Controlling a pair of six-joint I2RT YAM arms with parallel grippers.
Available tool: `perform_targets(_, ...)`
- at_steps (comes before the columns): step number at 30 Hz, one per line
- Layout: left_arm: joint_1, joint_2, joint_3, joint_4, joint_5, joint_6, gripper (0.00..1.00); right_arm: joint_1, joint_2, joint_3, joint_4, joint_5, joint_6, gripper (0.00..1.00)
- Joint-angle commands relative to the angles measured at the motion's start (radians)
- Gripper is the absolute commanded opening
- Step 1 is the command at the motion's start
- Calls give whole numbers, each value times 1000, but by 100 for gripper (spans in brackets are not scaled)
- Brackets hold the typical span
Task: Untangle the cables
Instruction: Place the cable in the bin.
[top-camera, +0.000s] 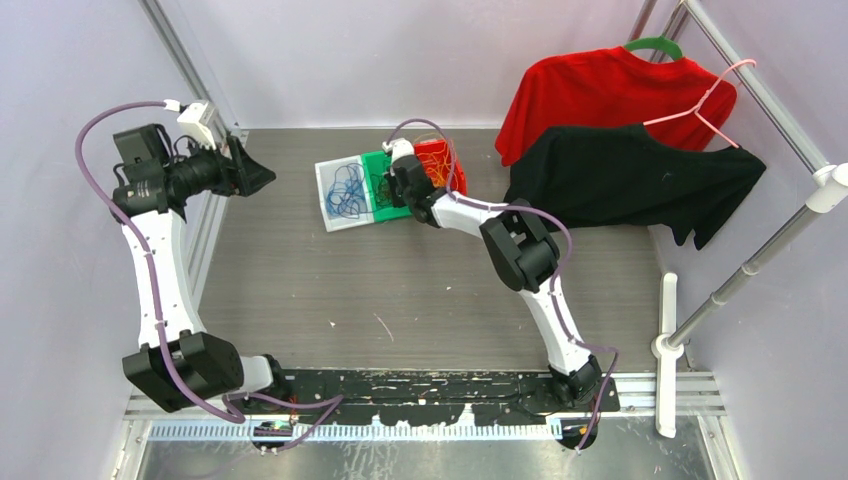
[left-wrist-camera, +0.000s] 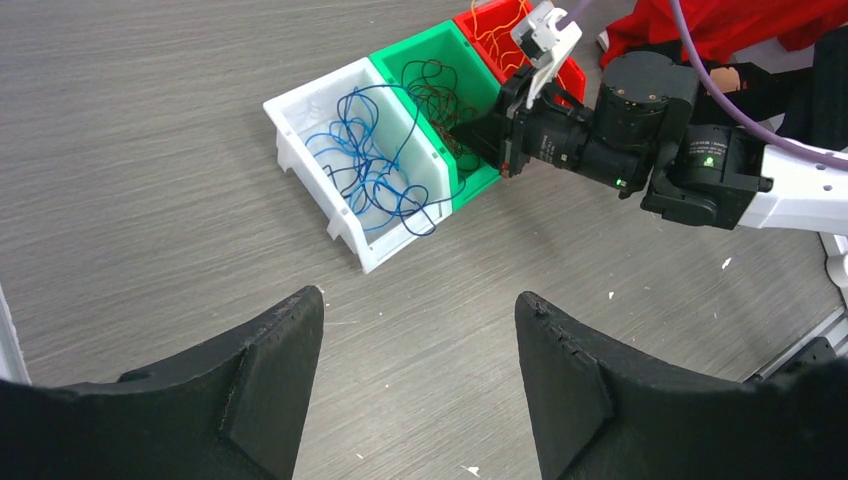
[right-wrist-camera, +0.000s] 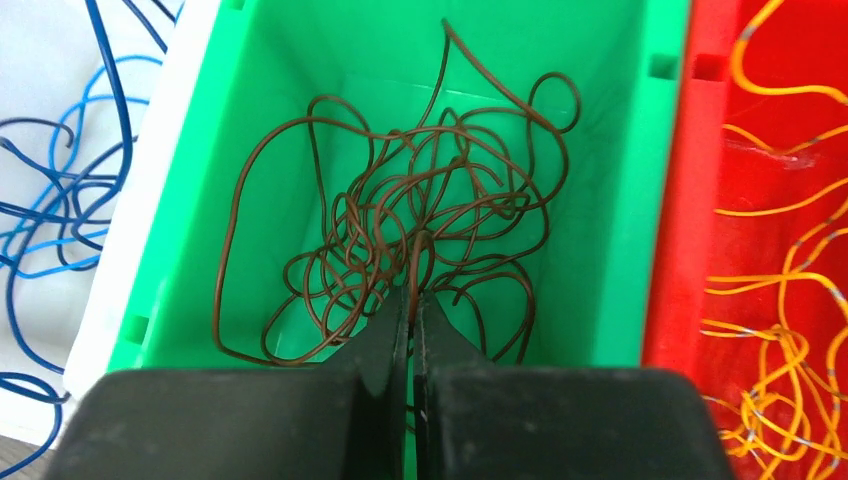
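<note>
Three bins stand side by side at the back of the table. The white bin (left-wrist-camera: 300, 150) holds blue cables (left-wrist-camera: 370, 165), the green bin (right-wrist-camera: 610, 200) holds a clump of brown cables (right-wrist-camera: 400, 220), and the red bin (right-wrist-camera: 700, 200) holds orange cables (right-wrist-camera: 780, 330). My right gripper (right-wrist-camera: 410, 295) reaches into the green bin, shut on a strand of the brown cable at the clump's near side. My left gripper (left-wrist-camera: 420, 295) hangs open above the bare table, left of the bins, with nothing between its fingers.
A red shirt (top-camera: 610, 95) and a black shirt (top-camera: 630, 180) hang from a clothes rack (top-camera: 760, 255) at the right, the black one reaching close to my right arm. A pink wire hanger (top-camera: 715, 100) hangs there too. The rack's white foot (top-camera: 667, 340) stands near right.
</note>
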Motion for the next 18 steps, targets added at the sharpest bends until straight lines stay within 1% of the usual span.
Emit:
perform_targets(1, 8, -1, 10, 11, 6, 14, 71, 23, 10, 86, -40, 21, -65, 2)
perform_targets(2, 8, 1, 8, 9, 7, 16, 71, 26, 4, 83, -42, 22, -68, 6)
perform_targets(3, 8, 1, 8, 7, 5, 17, 71, 30, -9, 75, -40, 23, -69, 12)
perform_targets(5, 8, 2, 7, 3, 2, 18, 76, 35, -45, 53, -27, 26, -79, 25)
perform_targets(7, 8, 1, 5, -4, -2, 21, 81, 38, -84, 45, -38, 30, -88, 33)
perform_targets(10, 8, -10, -5, -16, -17, 37, 86, 39, -165, 27, -47, 31, -93, 41)
perform_targets(11, 8, -15, -10, -18, -24, 42, 91, 39, -185, 22, -55, 34, -91, 44)
perform_targets(13, 8, -25, -19, -24, -36, 50, 94, 39, -223, 13, -65, 45, -106, 51)
perform_targets(15, 9, -25, -26, -34, -40, 56, 96, 37, -263, 2, -83, 64, -123, 55)
perform_targets(16, 9, -51, -30, -37, -42, 57, 98, 37, -283, -4, -96, 76, -129, 58)
perform_targets(18, 9, -69, -40, -42, -46, 58, 100, 38, -338, -33, -111, 93, -135, 65)
